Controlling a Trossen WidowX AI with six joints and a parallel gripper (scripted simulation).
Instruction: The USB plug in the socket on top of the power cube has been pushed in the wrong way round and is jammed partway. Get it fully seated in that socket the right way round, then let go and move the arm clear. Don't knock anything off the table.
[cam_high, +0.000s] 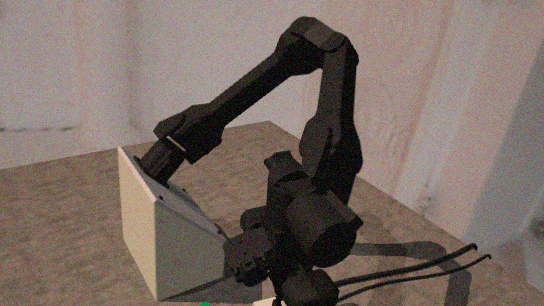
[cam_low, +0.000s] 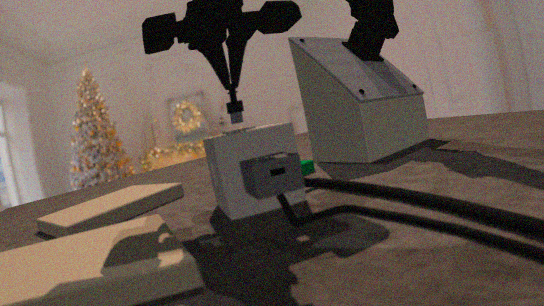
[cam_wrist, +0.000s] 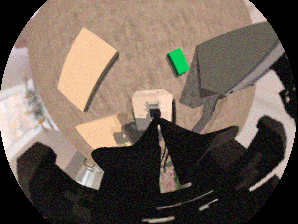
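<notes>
The power cube (cam_low: 231, 165) (cam_wrist: 148, 104) is a pale grey box on the table, with a dark socket panel (cam_low: 272, 173) on its near side. My gripper (cam_low: 233, 95) hangs straight above the cube's top, fingers pointing down and shut on the small USB plug (cam_low: 235, 112). The plug is dark with a metal tip and hangs a little above the cube's top face, clear of the socket. In the wrist view the fingers meet over the cube and the plug shows just beyond their tips. In the top view the arm (cam_high: 300, 210) hides both cube and plug.
The arm's wedge-shaped grey base block (cam_low: 360, 115) (cam_high: 165, 235) stands behind the cube. A small green block (cam_low: 307, 167) (cam_wrist: 177, 62) lies between them. Two black cables (cam_low: 425, 205) run right across the table. Flat tan slabs (cam_low: 110, 205) (cam_wrist: 85, 70) lie to the left.
</notes>
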